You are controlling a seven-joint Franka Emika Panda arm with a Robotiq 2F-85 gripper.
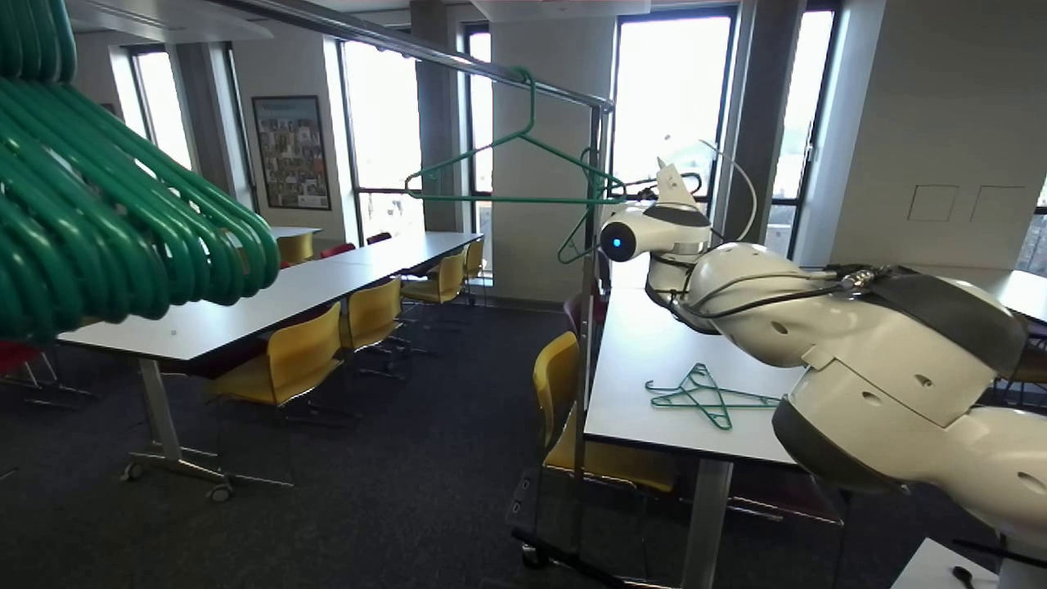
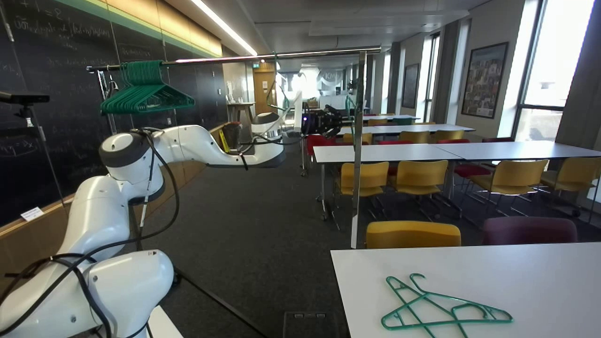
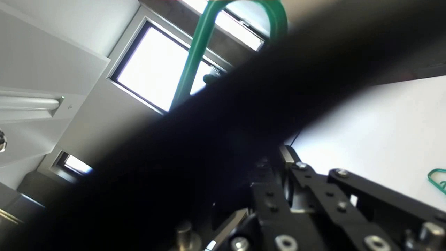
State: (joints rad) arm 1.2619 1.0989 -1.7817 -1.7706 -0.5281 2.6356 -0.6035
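Fingers pinched together, the gripper (image 2: 341,122) holds one smooth, tubular green hanger (image 3: 197,48), tilted near the rack's post (image 2: 358,159). One lone hanger (image 1: 507,199) hangs on the rail (image 2: 319,53), two crossed hangers (image 2: 426,295) lie on a table (image 2: 554,277), and further along the rail hangs a bunch (image 2: 143,96) too dense to count.
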